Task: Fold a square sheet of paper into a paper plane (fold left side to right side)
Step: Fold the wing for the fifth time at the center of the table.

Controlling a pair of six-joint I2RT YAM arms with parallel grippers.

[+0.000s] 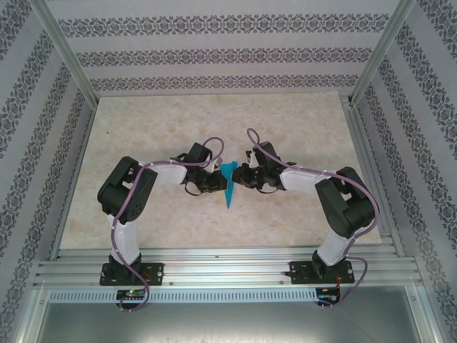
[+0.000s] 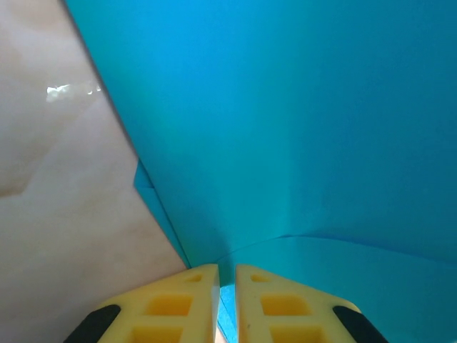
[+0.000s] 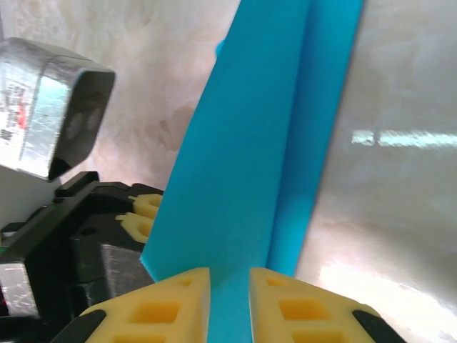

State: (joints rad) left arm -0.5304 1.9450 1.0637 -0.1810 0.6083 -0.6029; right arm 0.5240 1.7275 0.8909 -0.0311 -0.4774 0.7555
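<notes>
at table (image 1: 143,136) centre: plane (image 1: 228,183), folded slim, tip toward the near edge. left end effector (image 2: 227,277) almost closed, pinching one side; right end effector (image 3: 228,277) slightly open and opening, above the opposite side.

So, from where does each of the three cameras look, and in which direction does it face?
Top external: above and behind the bases, looking down on the table; both arms show, left gripper and right gripper meeting at the paper plane.
Left wrist: on the left wrist, looking along its yellow fingers into the paper plane close up.
Right wrist: on the right wrist, facing the plane's fold; its own yellow fingers and the left gripper show.
Shared: all three see the paper plane.
</notes>
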